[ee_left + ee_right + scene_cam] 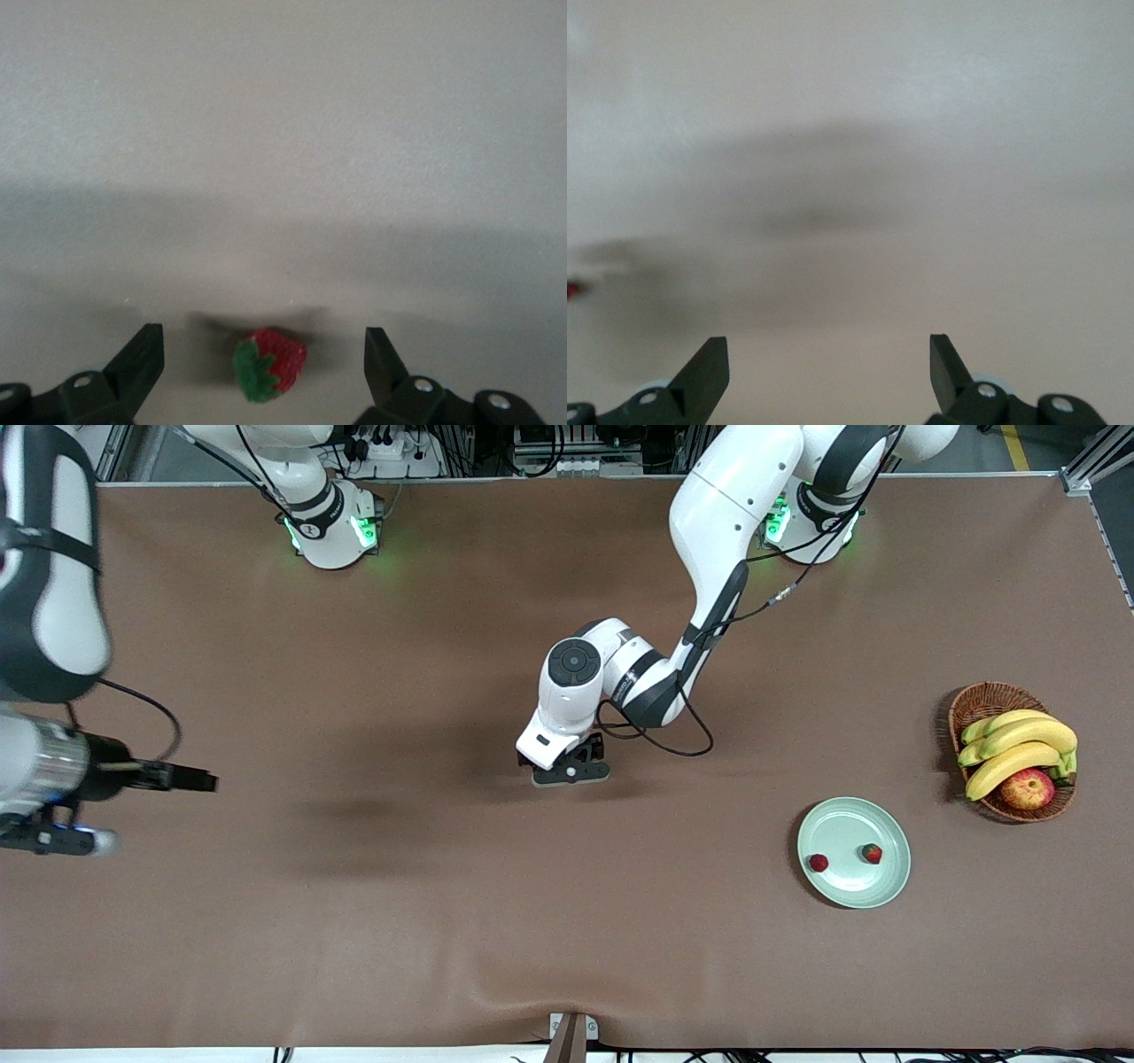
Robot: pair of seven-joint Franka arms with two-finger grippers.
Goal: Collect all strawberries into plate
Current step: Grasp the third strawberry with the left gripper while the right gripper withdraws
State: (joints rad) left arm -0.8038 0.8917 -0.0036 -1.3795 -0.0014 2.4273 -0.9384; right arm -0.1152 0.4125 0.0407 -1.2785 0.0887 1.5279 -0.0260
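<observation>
Left gripper (pixel 571 772) low over mid-table brown cloth (pixel 399 886), fingers (pixel 142 359) spread wide around a small red strawberry with green cap (pixel 268 364), not touching it. Two more red strawberries (pixel 819 863) lie on the round pale mint-green plate (pixel 877 890). Right gripper (pixel 829 376) moves, fingers wide, holding nothing.

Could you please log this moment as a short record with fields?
plate: toward the left arm's end of the table, two strawberries on it
third strawberry: on the table, between the left gripper's open fingers, not gripped
left gripper: open, low over the table's middle
right gripper: open, over bare table; that arm moves
basket: bananas and an apple, beside the plate
</observation>
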